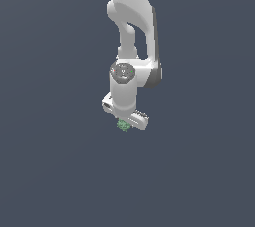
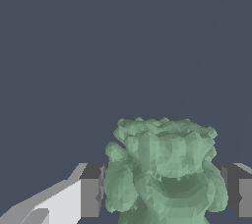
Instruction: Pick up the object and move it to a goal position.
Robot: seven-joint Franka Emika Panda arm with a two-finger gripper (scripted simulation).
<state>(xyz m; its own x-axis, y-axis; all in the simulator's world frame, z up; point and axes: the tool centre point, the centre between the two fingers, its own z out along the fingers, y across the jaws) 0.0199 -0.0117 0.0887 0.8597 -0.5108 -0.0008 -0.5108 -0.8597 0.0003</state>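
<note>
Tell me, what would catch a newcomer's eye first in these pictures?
First, the white arm hanging down the middle of the exterior view against a plain dark grey background. Next, the green lump at its lower tip, tiny there but filling much of the wrist view. In that close view it sits between the fingers of the gripper, one on each side, very close or touching.

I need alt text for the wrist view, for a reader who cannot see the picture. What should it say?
A mottled green lump with jagged edges sits between the two fingers of the robot's claw, one finger close on each side of it. Whether the fingers touch the lump cannot be told. Behind them there is only a plain dark grey-blue background.
</note>
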